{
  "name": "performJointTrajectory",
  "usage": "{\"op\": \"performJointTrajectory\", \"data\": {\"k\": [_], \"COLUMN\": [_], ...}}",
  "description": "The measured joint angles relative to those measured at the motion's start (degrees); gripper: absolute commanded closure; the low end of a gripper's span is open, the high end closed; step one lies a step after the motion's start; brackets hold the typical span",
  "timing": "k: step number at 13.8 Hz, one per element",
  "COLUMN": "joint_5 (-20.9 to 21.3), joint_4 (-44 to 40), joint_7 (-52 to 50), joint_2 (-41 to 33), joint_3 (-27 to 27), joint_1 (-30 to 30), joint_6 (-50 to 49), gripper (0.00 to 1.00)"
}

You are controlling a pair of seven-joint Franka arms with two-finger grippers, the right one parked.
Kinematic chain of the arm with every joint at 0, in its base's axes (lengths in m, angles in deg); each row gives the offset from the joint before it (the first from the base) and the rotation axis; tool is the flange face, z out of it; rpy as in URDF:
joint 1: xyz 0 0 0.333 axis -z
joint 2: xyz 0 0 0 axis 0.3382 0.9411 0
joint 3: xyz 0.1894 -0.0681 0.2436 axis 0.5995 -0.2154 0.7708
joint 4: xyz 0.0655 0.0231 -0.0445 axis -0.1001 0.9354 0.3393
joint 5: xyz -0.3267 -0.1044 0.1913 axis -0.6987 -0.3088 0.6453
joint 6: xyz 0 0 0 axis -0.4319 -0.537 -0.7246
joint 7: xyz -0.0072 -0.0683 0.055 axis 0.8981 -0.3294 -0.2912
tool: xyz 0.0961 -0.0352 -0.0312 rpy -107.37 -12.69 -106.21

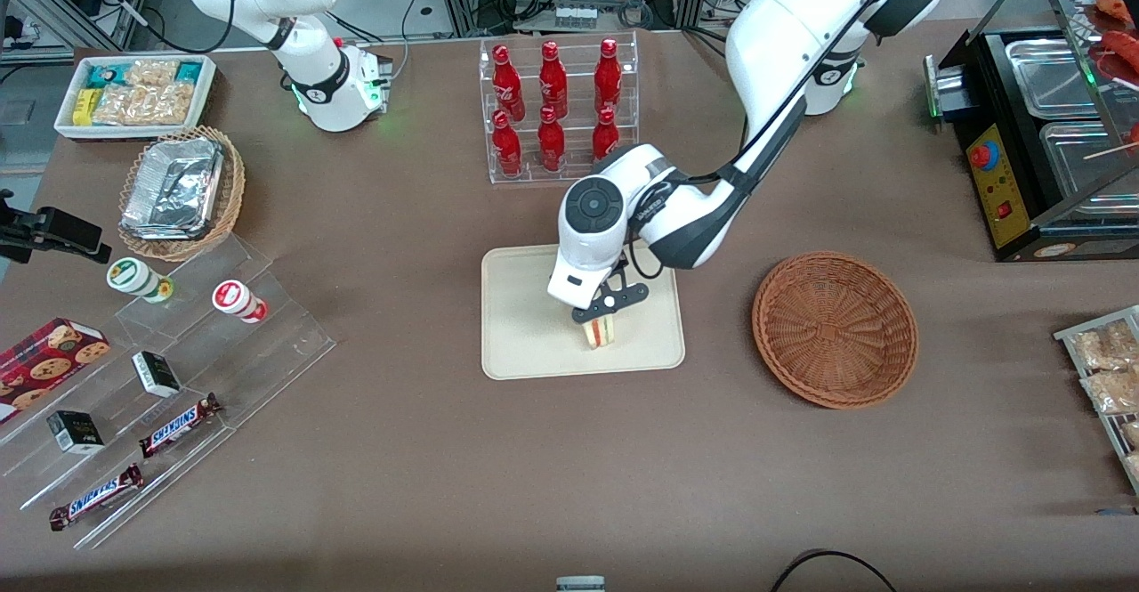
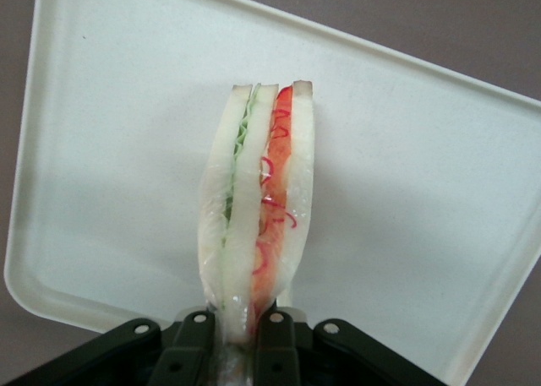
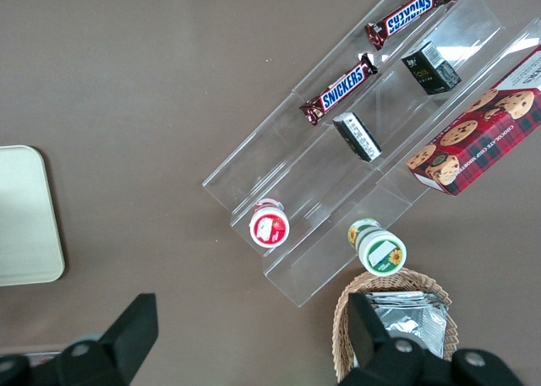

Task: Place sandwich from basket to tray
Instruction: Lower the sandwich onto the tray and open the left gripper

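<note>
sandwich (image 1: 598, 331) is pinched edge-up in the claw (image 1: 601, 318), low over the tray (image 1: 525, 343) near its middle; basket (image 1: 835, 329) at the tray's 3 o'clock is empty; only setting down and letting go remains, i judge.

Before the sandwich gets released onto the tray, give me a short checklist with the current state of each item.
1. Sandwich held by the gripper: ok, fingers clamp its end in the left wrist view.
2. Sandwich over the tray, not the table: ok, both views show tray surface under it.
3. Sandwich inside the rim: ok, though in the front view it sits toward the tray edge nearer the front camera.
4. Sandwich touching the tray: cannot tell, neither view shows contact clearly.
5. Drop spot free of other items: ok, only bare tray shows around it.
6. Basket emptied: ok, nothing in it.
</note>
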Motion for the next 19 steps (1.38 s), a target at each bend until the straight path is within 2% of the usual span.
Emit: {"op": "performJointTrajectory", "data": {"k": [6, 7, 8, 15, 19], "joint_5": [0.2, 0.2, 0.2, 0.2, 0.2], "joint_4": [-1.0, -1.1, -1.2, -2.8, -9.9], "joint_7": [-1.0, -1.1, -1.1, -1.3, -1.0], "joint_2": [1.7, 2.0, 2.2, 2.5, -0.3], "joint_3": [0.1, 0.1, 0.1, 0.1, -0.2], "joint_1": [0.2, 0.2, 0.3, 0.4, 0.4], "joint_6": [0.0, 0.0, 0.0, -1.1, -14.3], "gripper": [1.0, 0.76, 0.01, 0.0, 0.0]}}
